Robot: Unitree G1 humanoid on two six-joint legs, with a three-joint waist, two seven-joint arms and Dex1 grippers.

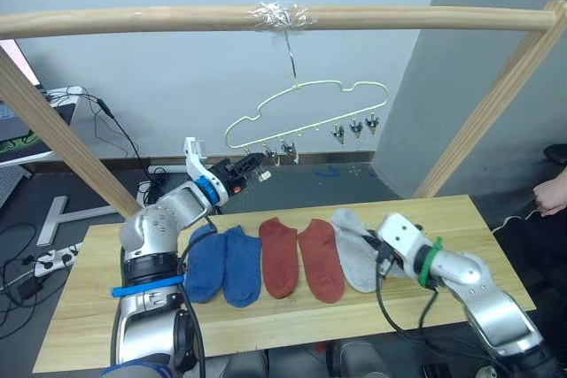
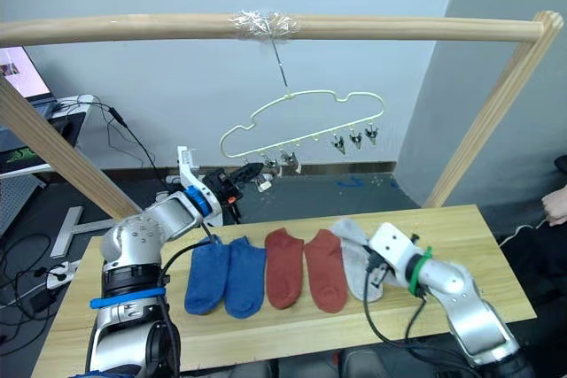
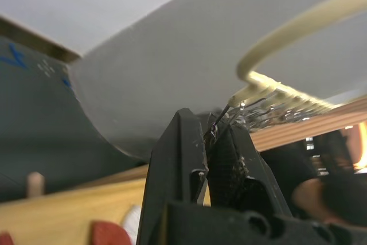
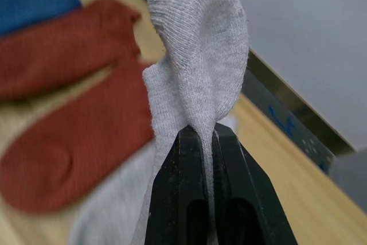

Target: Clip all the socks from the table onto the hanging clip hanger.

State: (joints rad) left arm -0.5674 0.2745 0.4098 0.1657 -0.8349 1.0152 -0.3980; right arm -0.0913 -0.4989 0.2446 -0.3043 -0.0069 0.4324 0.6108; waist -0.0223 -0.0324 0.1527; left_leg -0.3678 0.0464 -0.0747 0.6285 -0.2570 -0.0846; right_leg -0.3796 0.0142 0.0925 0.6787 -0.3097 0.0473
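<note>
Six socks are in view: two blue socks (image 1: pixel 221 263) lie side by side toward the left end of the surface (image 1: pixel 80 316), two rust red socks (image 1: pixel 301 258) lie just beside them at the middle, and the two light grey socks come next toward the right end. One light grey sock (image 1: pixel 353 250) lies flat, touching the nearer red sock along its edge. The second grey sock (image 4: pixel 198 55) is pinched in the right claw (image 4: pixel 207 133), whose two black fingers are closed tight on a fold of the fabric; in the right wrist view the fabric rises in a loop beyond the fingertips, with the red socks lying behind it. In the head views the right claw (image 1: pixel 383 250) sits low over the grey socks, close to the surface. The clip hanger (image 1: pixel 306 108) hangs by its hook from a taped point on the round wooden rail (image 1: pixel 177 18) above the far edge of the surface, tilted so that its left end is lower. Small metal clips (image 1: pixel 356 128) hang in two groups along its lower wire. The left claw (image 1: pixel 252 165) is raised to the lower left end of the hanger; in the left wrist view its fingers (image 3: pixel 183 153) are closed together on a thin metal clip (image 3: pixel 221 123) just below the end of the pale wire.
</note>
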